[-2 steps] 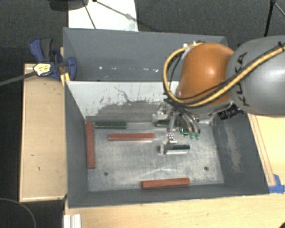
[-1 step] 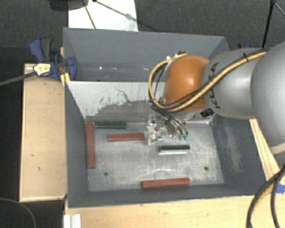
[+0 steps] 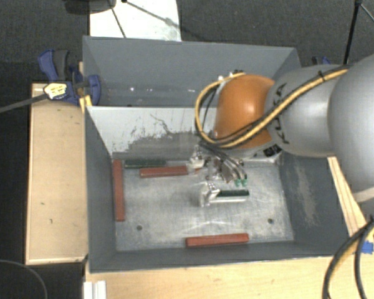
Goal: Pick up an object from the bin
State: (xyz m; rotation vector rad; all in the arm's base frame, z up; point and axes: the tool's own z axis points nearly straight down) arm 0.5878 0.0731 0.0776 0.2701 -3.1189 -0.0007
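The gripper (image 3: pixel 221 180) hangs low over the middle of the bin (image 3: pixel 100 179), directly above a dark green bar (image 3: pixel 232 194) that lies flat on the floor, running left to right. Whether the gripper is clenched or released I cannot tell, as the orange wrist cover (image 3: pixel 240 111) hides it. A silvery bit at the bar's left end may be part of the gripper. The bar is thin and flat on smooth metal, so a closing grasp could skid it away or tip it. A red-brown stick (image 3: pixel 164 172) lies near on the far left and could get knocked.
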